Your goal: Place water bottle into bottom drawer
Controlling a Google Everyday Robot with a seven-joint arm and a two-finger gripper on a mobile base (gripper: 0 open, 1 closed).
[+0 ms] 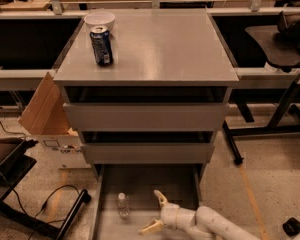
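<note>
Water bottle (123, 205): upright on the floor of the open bottom drawer (157, 181), towards its left side, touching nothing.
Pincer (153, 214): low in the drawer, just right of the bottle, fingers spread wide, holding nothing.
Handling: judged light, with thin clear walls that dent under a hard squeeze; smooth, and tall enough to tip easily.
Where to hold: across the body below the cap, lightly, if it needs moving again.
Task state: the bottle appears already placed.
Writing: none readable on the bottle; the soda can (101, 45) on the cabinet top shows no legible brand.
</note>
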